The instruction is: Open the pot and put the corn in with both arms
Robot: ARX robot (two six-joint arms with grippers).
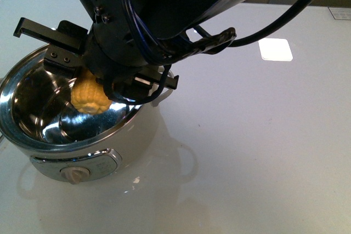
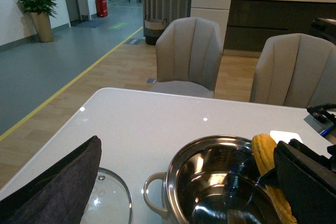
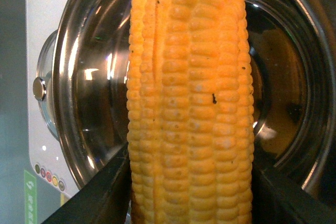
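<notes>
Glass lid with steel rim (image 2: pixel 107 203) lies flat on white table (image 1: pixel 263 135), just beside cream-white round electric pot (image 1: pixel 71 119), lid off. Left gripper is open and empty. Right black gripper (image 1: pixel 96 89) clamps yellow husked corn cob (image 1: pixel 90 97) over pot's steel interior.
</notes>
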